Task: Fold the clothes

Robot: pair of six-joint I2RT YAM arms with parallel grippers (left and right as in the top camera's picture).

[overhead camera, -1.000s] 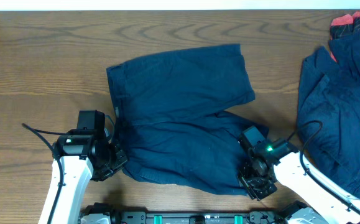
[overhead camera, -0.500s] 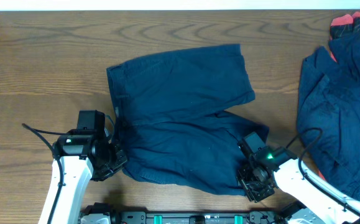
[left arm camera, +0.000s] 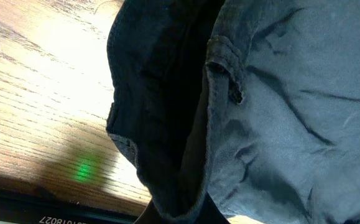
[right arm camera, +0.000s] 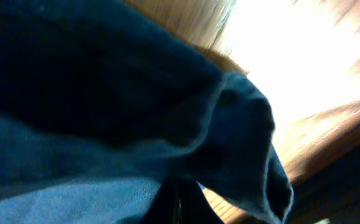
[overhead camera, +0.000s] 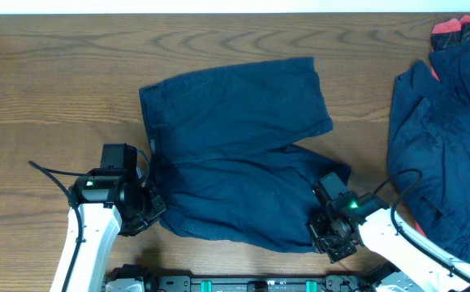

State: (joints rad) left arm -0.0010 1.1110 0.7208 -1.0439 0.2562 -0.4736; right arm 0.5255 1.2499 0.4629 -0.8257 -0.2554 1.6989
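1. The pile of dark garments [overhead camera: 441, 138] runs off the overhead view's right edge. A red-trimmed piece [overhead camera: 460, 29] is clipped at the top corner.
2. From above, the left gripper [overhead camera: 144, 214] has its fingertips hidden beneath its own body and the edge of the shorts [overhead camera: 235, 146].
3. The right gripper [overhead camera: 330, 240] likewise covers its own fingertips and the hem corner beneath it.
4. The right wrist view is blurred; cloth fills much of it, and the fingertips cannot be made out.
5. In the left wrist view, fabric hides the fingertips too.
6. The left arm [overhead camera: 88, 243] and right arm [overhead camera: 405, 253] are cut off by the overhead view's bottom edge.
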